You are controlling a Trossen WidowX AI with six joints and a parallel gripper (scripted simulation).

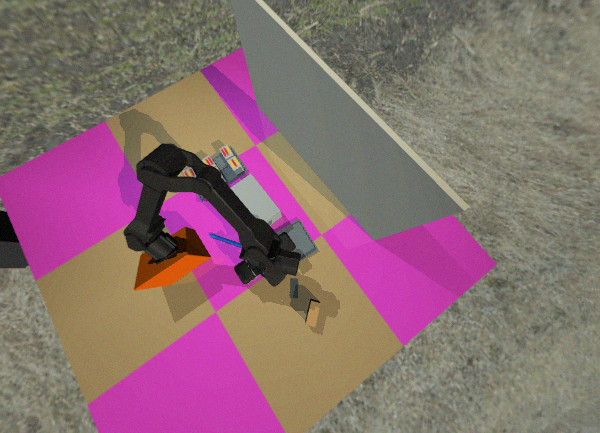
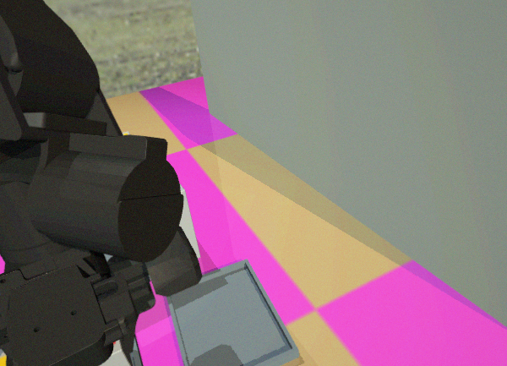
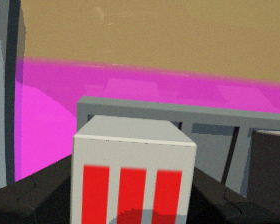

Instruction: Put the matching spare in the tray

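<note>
A white block [image 3: 133, 154] with three red stripes on its face fills the lower middle of the wrist view; a sliver of it shows low at the left in the exterior view. My gripper [image 3: 128, 161] is shut on this block, with one dark finger on each side. The block is at the left end of a grey rack [image 3: 216, 114]; its lower end is hidden, so I cannot tell if it is raised. The grey tray [image 1: 300, 237] [image 2: 224, 315] holds nothing that I can see; its wall [image 3: 11, 100] stands left of the rack. No code on a unit's back is readable.
A dark block [image 3: 271, 165] stands in the rack on the right. Striped units [image 1: 234, 162] sit on a grey base beyond a pale box [image 1: 255, 198]. A blue bar [image 1: 225, 240], an orange wedge-shaped piece [image 1: 170, 275], a small tan block [image 1: 313, 314] and a tall grey panel [image 1: 340, 133] are around.
</note>
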